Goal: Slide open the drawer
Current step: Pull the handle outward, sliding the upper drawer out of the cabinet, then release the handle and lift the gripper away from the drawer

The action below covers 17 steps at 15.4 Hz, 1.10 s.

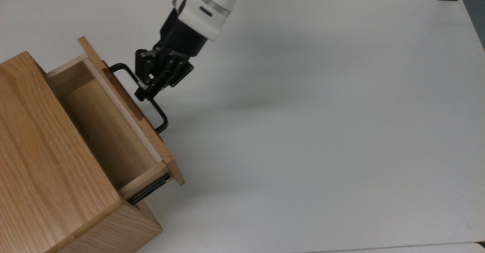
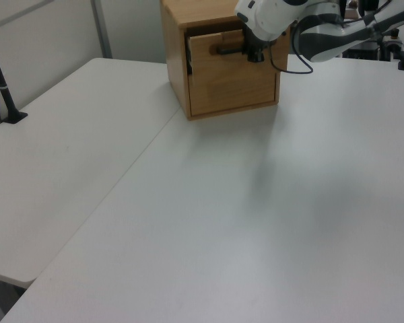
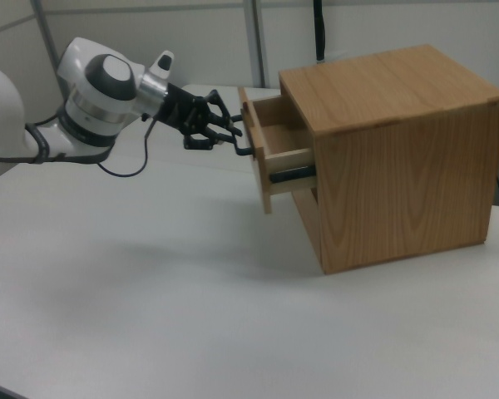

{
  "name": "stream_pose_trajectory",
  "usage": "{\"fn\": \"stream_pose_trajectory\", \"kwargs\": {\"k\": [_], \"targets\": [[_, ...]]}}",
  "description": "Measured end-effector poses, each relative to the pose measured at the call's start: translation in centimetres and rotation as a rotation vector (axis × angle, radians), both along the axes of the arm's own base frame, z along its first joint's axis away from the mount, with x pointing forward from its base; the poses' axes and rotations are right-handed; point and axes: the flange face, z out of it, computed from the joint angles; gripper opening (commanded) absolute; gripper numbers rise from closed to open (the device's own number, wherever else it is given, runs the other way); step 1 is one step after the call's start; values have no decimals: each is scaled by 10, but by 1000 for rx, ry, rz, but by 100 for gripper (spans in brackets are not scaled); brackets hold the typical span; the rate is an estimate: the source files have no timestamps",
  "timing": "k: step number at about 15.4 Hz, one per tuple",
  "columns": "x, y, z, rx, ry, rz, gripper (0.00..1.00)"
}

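I see the drawer [image 1: 113, 124] partly slid out of the cabinet [image 1: 41, 162], its flat light-oak front panel standing well clear of the cabinet face. It is the upper of the cabinet's two fronts, level and square to the opening. The pale wood interior is exposed from above in the top view. A long black U-shaped bar handle [image 1: 151, 105] projects from the front panel, away from the cabinet. A black side rail [image 3: 293, 174] shows along the drawer's side between front panel and cabinet in the right view. I see the gripper [image 1: 146, 90] closed on the handle's bar.
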Motion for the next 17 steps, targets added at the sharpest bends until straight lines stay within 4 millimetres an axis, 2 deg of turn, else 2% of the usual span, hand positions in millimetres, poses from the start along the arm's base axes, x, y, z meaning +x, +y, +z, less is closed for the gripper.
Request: {"fn": "stream_pose_trajectory", "kwargs": {"k": [8, 11, 14, 15, 17], "targets": [[-17, 57, 4, 27, 25, -14, 14], [-24, 75, 7, 41, 43, -15, 22], [-30, 92, 14, 67, 43, -2, 37], [-33, 98, 19, 72, 35, 8, 37], [-37, 106, 27, 77, 26, 20, 51]]}}
